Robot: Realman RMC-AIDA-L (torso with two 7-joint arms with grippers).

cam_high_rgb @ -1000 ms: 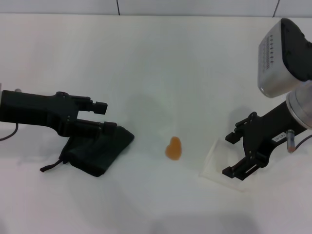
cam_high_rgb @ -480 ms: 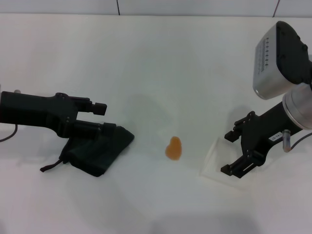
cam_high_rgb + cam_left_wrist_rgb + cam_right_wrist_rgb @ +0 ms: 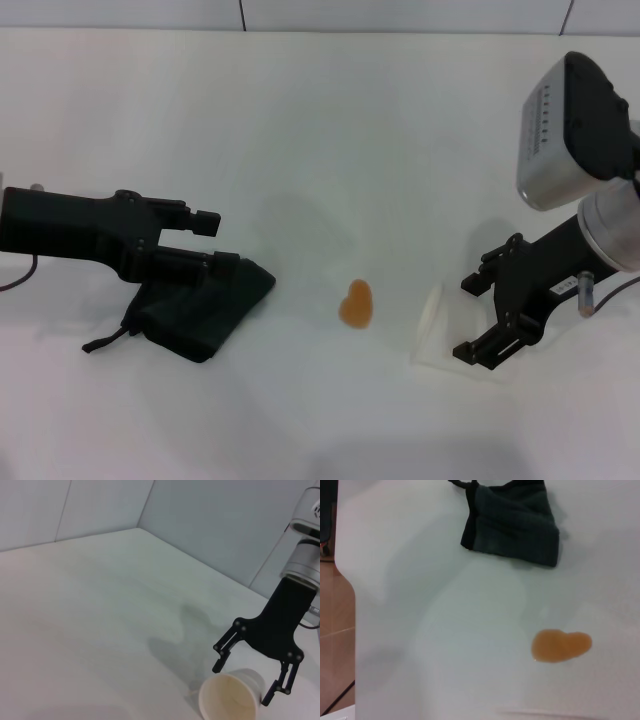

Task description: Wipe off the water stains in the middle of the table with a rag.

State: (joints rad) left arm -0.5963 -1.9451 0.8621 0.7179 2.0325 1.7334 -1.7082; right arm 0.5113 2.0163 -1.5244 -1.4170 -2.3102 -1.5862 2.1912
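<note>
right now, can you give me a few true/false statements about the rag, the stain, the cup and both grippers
1. The rag covers the water stains. False: the orange blob lies bare on the table, apart from the rag.
2. The left gripper is above the rag. True.
3. The right gripper is open around a paper cup. True.
4. The cup stands upright. False: it is tipped, its mouth facing sideways.
5. The rag is white. False: it is dark.
</note>
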